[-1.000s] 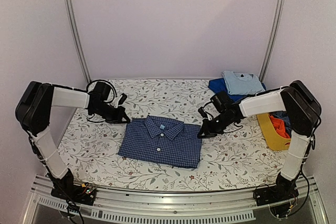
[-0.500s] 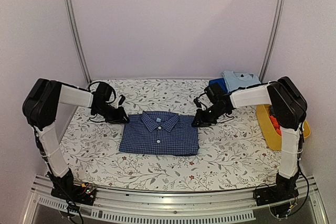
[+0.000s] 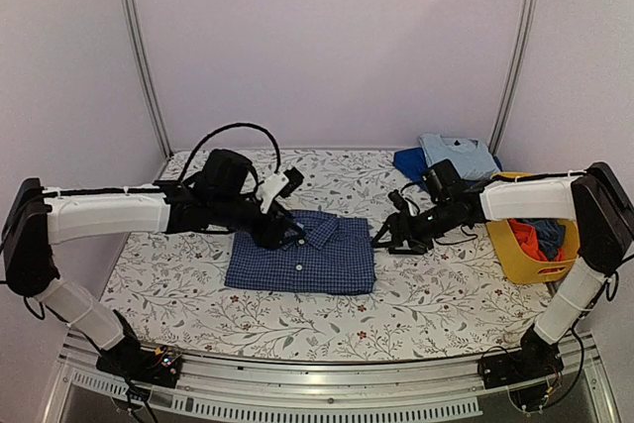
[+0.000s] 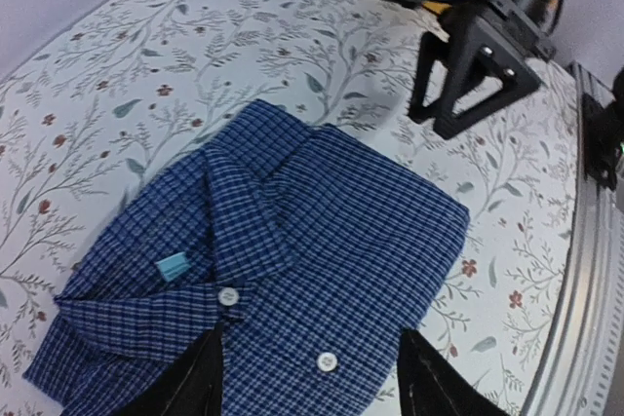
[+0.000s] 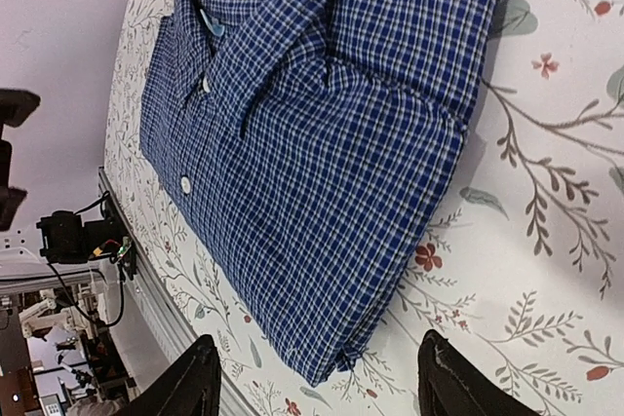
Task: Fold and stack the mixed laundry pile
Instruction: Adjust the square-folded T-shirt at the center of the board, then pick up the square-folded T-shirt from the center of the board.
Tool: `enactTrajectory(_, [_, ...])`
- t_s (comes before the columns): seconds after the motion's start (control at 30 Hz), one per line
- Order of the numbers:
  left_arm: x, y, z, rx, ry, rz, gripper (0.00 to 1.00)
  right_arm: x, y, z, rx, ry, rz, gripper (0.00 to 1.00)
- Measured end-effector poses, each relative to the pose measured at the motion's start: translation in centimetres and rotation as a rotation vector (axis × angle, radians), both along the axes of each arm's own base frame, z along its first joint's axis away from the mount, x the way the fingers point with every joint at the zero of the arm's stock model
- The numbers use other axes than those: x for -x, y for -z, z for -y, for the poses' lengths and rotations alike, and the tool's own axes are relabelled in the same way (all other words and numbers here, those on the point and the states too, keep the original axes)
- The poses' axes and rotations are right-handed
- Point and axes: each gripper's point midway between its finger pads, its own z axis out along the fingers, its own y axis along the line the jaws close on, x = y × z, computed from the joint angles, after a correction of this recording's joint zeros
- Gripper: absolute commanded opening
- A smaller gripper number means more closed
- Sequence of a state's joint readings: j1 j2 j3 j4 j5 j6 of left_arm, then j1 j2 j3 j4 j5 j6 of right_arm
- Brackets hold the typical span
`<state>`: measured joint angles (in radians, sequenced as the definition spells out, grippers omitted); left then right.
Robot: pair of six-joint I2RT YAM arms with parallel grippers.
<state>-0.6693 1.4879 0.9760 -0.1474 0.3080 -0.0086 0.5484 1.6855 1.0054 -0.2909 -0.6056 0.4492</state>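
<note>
One floral tablecloth point(image 3: 436, 294), pale lilac walls point(image 3: 327, 47), folded checked shirt point(image 3: 307, 264)

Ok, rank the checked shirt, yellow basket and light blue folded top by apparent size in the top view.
1. checked shirt
2. yellow basket, partly hidden by the right arm
3. light blue folded top, though it lies farthest from the camera

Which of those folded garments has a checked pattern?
The blue button shirt in the middle; the light-blue top and royal-blue garment stacked far right are plain.
</note>
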Motion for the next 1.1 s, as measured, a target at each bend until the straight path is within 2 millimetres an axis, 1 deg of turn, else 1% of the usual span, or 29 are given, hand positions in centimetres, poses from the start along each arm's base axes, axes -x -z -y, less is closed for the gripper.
enactTrajectory(0.03, [2.0,0.6,1.8,-0.022,0.075,0.022,0.55,0.6,0.3,0.2,-0.008,0.003,-0.019,0.68])
enactTrajectory(0.07, [3.6,1.4,3.1,-0.050,0.135,0.035,0.54,1.3,0.7,0.6,-0.014,0.009,-0.045,0.68])
enactTrajectory(0.17, [7.6,4.7,6.1,-0.149,0.283,0.072,0.51,2.7,2.0,1.4,-0.022,0.030,-0.117,0.68])
enactTrajectory(0.27, [10.1,8.2,8.0,-0.252,0.384,0.103,0.49,3.7,3.0,2.2,-0.035,0.061,-0.176,0.68])
enactTrajectory(0.33, [10.9,10.2,9.2,-0.313,0.433,0.130,0.49,4.1,3.1,2.6,-0.049,0.078,-0.201,0.68])
enactTrajectory(0.43, [11.2,12.5,10.6,-0.385,0.485,0.182,0.48,4.2,2.7,2.6,-0.076,0.092,-0.212,0.68])
enactTrajectory(0.5, [10.8,13.7,11.1,-0.430,0.501,0.216,0.47,4.3,2.4,2.6,-0.095,0.095,-0.215,0.69])
enactTrajectory(0.57, [10.3,14.6,11.5,-0.461,0.510,0.244,0.42,4.4,2.3,2.6,-0.107,0.101,-0.221,0.71])
enactTrajectory(0.67, [9.2,14.7,12.4,-0.475,0.512,0.306,0.29,4.6,2.4,2.7,-0.117,0.114,-0.238,0.74])
enactTrajectory(0.7, [8.8,14.7,12.7,-0.484,0.513,0.328,0.22,4.6,2.4,2.7,-0.121,0.118,-0.244,0.74])
enactTrajectory(0.8, [8.0,14.8,13.0,-0.505,0.506,0.371,0.06,4.8,2.5,2.7,-0.139,0.128,-0.262,0.77])
enactTrajectory(0.83, [7.8,14.9,13.0,-0.507,0.500,0.376,0.02,4.9,2.5,2.6,-0.148,0.133,-0.270,0.79])
enactTrajectory(0.87, [7.6,14.8,12.9,-0.510,0.497,0.381,0.00,4.9,2.5,2.6,-0.157,0.137,-0.275,0.82])
enactTrajectory(0.97, [7.3,14.6,13.1,-0.491,0.491,0.370,0.00,4.8,2.4,2.3,-0.187,0.154,-0.291,0.87])
enactTrajectory(1.1, [6.7,13.8,13.1,-0.453,0.475,0.344,0.00,3.6,2.5,1.5,-0.232,0.176,-0.306,0.88])
